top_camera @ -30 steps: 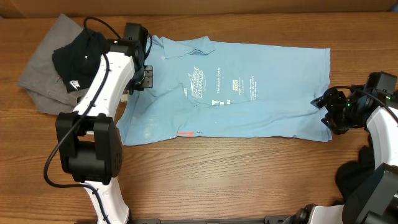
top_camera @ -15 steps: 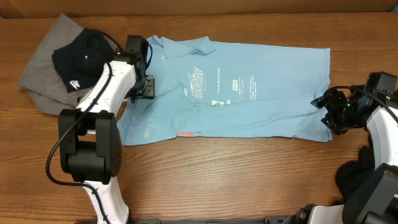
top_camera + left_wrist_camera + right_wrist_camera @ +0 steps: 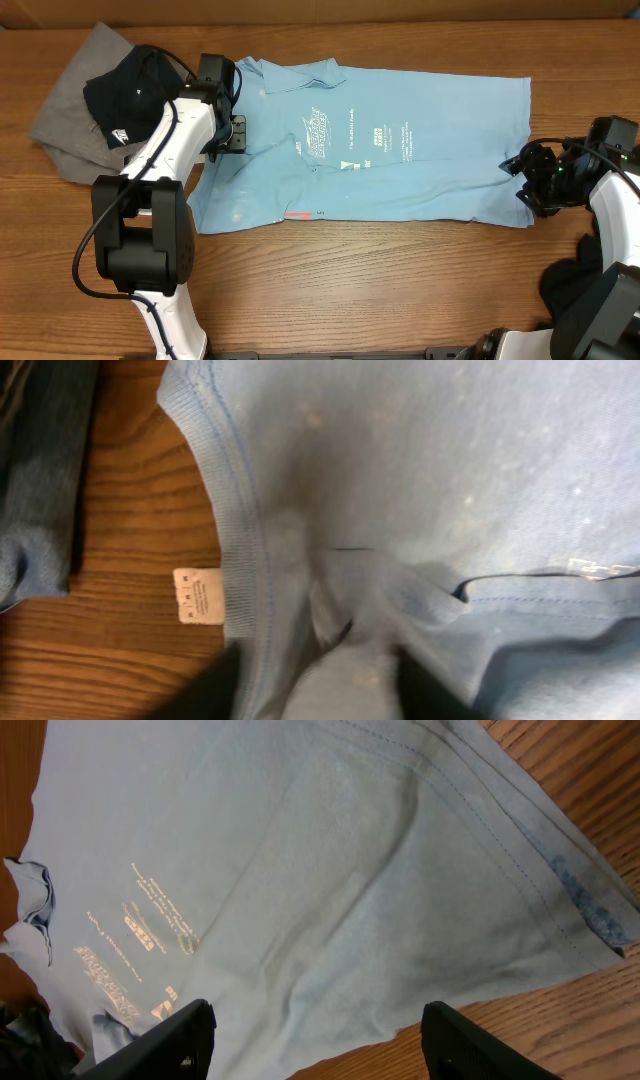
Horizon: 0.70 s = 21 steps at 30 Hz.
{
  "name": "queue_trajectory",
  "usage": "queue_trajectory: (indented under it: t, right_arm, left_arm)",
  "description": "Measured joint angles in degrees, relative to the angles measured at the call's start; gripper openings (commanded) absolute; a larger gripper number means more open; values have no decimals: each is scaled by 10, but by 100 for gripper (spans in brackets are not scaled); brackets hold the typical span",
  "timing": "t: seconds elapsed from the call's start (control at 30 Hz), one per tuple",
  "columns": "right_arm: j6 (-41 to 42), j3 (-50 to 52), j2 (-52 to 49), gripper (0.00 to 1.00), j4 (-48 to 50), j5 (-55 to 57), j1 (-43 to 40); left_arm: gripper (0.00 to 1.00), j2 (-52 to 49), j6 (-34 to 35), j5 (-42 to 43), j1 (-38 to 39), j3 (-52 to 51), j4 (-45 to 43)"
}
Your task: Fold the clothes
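The light blue T-shirt (image 3: pixel 400 150) lies spread flat across the table, its collar to the left and its white print facing up. My left gripper (image 3: pixel 232 132) sits on the shirt by the collar. In the left wrist view its jaws (image 3: pixel 330 695) stand apart with a raised fold of blue cloth (image 3: pixel 350 650) between them, beside the ribbed collar (image 3: pixel 238 520) and a white tag (image 3: pixel 198 595). My right gripper (image 3: pixel 520 178) hovers at the shirt's right hem, open (image 3: pixel 320 1040), with nothing held. A black shirt (image 3: pixel 125 90) lies on a grey one (image 3: pixel 65 125) at the far left.
Bare wooden table (image 3: pixel 380 280) runs along the front. A dark bundle (image 3: pixel 575 280) lies by the right arm's base. The shirt's hem corner (image 3: pixel 590 920) rests on wood near the right fingers. Dark cloth (image 3: pixel 40 470) shows at the left wrist view's left edge.
My left gripper's jaws have opened over the shirt by the collar, and that arm has shifted slightly. The shirt and the right arm have not moved.
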State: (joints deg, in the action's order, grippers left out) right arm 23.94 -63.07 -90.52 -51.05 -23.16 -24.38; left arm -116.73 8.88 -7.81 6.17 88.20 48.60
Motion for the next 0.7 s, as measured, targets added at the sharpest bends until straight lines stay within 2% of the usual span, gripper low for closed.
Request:
queue_trajectory:
  t: [0.1, 0.17, 0.4, 0.53, 0.7]
  right_arm:
    - [0, 0, 0, 69, 0, 0, 0]
    - [0, 0, 0, 69, 0, 0, 0]
    - [0, 0, 0, 70, 0, 0, 0]
    - [0, 0, 0, 69, 0, 0, 0]
    - [0, 0, 0, 69, -1, 0, 0]
  left_arm:
    - [51, 0, 1, 16, -3, -1, -17]
    - [40, 0, 2, 25, -3, -4, -28]
    - [37, 0, 0, 38, -5, -22, -35]
    - [6, 0, 3, 42, -10, -30, -35]
    - [4, 0, 0, 45, -16, -31, -25]
